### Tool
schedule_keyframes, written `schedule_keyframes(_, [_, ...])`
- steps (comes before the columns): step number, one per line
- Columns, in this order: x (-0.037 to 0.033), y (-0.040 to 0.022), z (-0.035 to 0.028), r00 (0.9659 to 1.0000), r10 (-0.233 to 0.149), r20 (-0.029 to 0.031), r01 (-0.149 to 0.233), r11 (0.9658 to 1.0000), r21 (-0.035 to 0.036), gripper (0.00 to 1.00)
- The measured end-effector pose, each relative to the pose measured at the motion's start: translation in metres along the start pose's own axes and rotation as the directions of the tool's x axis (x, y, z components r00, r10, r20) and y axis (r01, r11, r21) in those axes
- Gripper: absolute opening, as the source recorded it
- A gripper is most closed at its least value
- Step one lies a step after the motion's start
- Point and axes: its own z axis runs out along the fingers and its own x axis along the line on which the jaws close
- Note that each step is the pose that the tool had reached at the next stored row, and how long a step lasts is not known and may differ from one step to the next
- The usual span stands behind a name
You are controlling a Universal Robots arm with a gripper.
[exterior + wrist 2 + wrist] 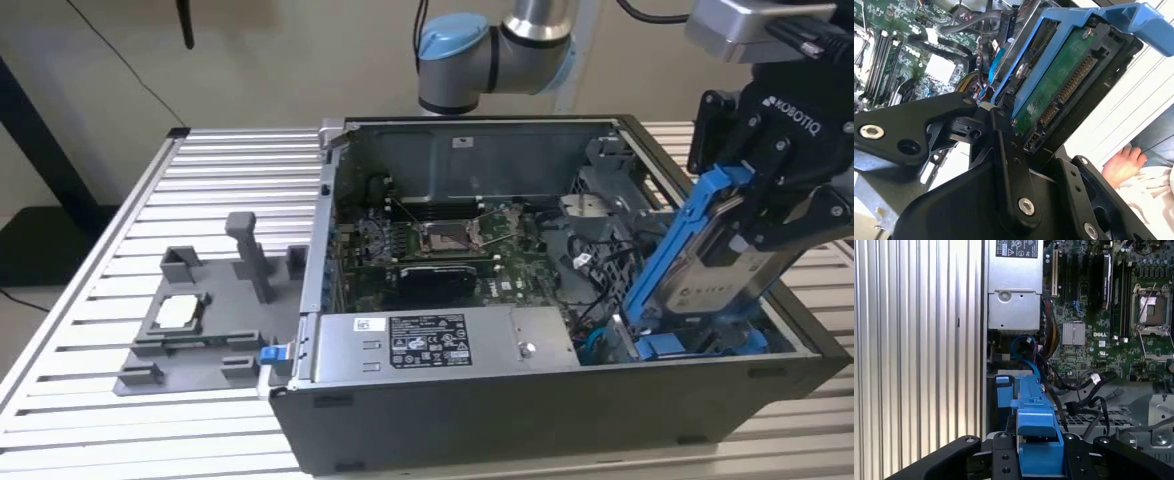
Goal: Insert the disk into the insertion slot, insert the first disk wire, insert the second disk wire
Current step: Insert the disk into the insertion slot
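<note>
The arm (497,55) comes down from above the far edge of the counter (220,170). Its gripper (755,222) hangs over the open computer case (534,425), near the case's corner on the exterior view's right. The black fingers (1006,155) are clamped on the disk (721,272), which is held clear of the case floor. It is tilted steeply, with its upper end leaning toward the exterior view's right. Its lower end is just above the insertion slot (701,345), close to that cage's blue fittings; I cannot tell whether they touch. A bright blue carrier frame (1036,437) wraps the disk's long edges. In the second wrist view its green circuit-board underside and connector row face the camera.
</note>
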Motion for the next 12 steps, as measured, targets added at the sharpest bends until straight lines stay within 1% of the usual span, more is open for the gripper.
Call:
schedule_keyframes(3, [0.0002,-0.0016,0.0038,1.0000,0.000,0.0014,0.000,1.0000,0.0000,0.33])
schedule_keyframes(6, [0.0003,-0.0032,0.0069,1.0000,0.000,0.0014,0.000,1.0000,0.0001,0.33])
schedule_keyframes(12, [-0.0005,-0.0043,0.0128,1.0000,0.000,0.0017,0.000,1.0000,0.0001,0.33])
